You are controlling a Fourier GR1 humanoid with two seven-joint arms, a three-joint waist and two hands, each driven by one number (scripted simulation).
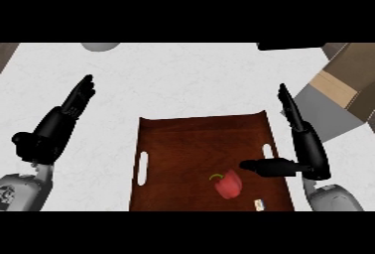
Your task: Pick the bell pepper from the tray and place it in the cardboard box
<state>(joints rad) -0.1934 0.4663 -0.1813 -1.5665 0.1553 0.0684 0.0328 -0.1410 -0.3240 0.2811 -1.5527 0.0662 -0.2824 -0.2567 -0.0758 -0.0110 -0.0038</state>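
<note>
A red bell pepper (230,185) with a green stem lies on the brown wooden tray (183,144), in its near right part. My right hand (304,144) stands open at the tray's right edge, fingers straight and pointing away, thumb stretched left over the tray just above the pepper without touching it. The cardboard box (344,92) sits at the far right, its flaps open. My left hand (62,121) rests open to the left of the tray, fingers straight.
A grey rounded object (100,46) shows at the counter's far edge, and a dark object (290,45) lies at the top right. The tray has slot handles on both sides and a small label near its front edge.
</note>
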